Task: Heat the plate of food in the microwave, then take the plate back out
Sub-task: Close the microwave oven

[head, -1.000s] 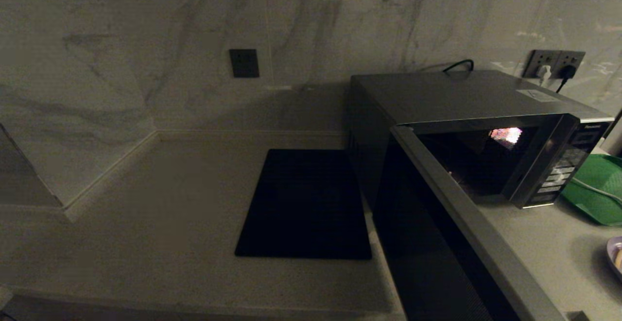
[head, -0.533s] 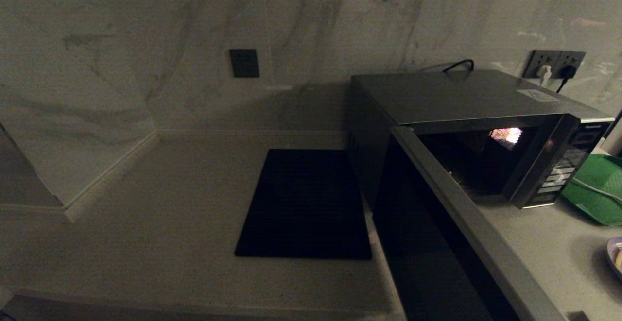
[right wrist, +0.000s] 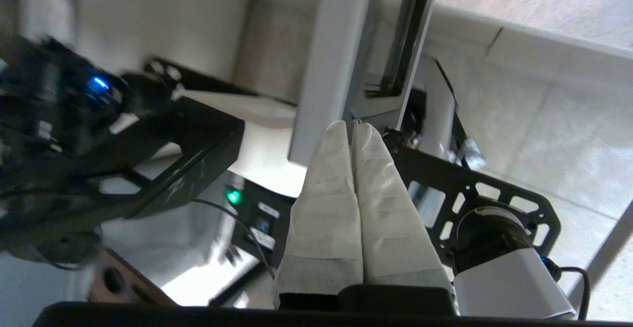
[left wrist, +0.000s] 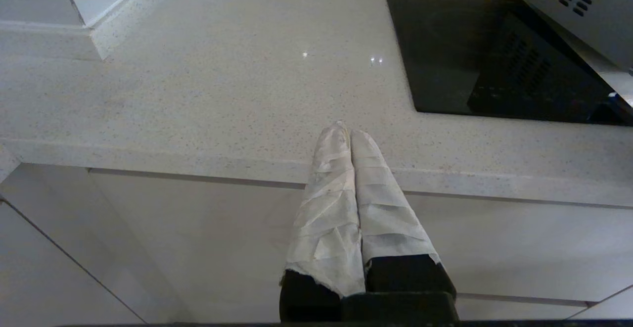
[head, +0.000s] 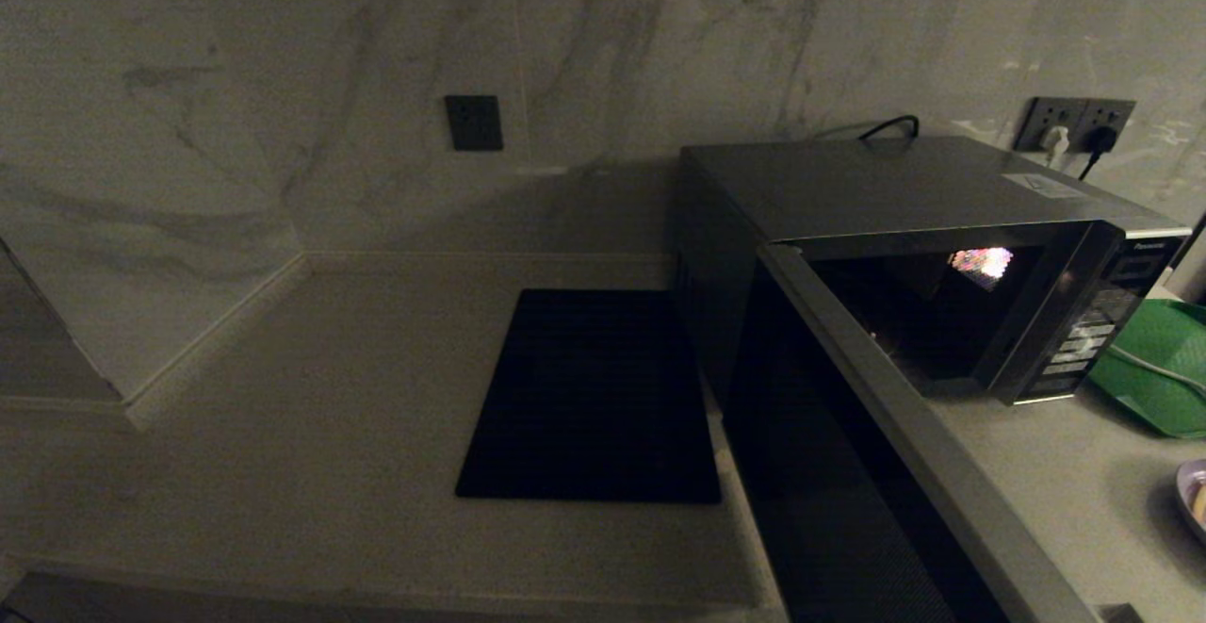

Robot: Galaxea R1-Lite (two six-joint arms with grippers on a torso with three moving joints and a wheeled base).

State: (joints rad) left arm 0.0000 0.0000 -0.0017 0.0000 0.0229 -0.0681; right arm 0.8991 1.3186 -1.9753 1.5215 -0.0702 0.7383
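The silver-grey microwave (head: pixel 895 185) stands at the right of the counter. Its dark glass door (head: pixel 829 482) is swung wide open toward me, and a small light glows in the dark cavity. Only the rim of the pale plate of food (head: pixel 1193 499) shows at the far right edge, on the counter in front of the microwave. Neither gripper appears in the head view. My left gripper (left wrist: pixel 348 131) is shut and empty, hanging at the counter's front edge left of the mat. My right gripper (right wrist: pixel 352 126) is shut and empty, low beside the robot's frame.
A flat black mat (head: pixel 594 397) lies left of the microwave. A green tray (head: pixel 1159 368) with a cable across it sits to the microwave's right. A wall step (head: pixel 141 397) bounds the counter at the left. Sockets (head: pixel 1074 123) are behind the microwave.
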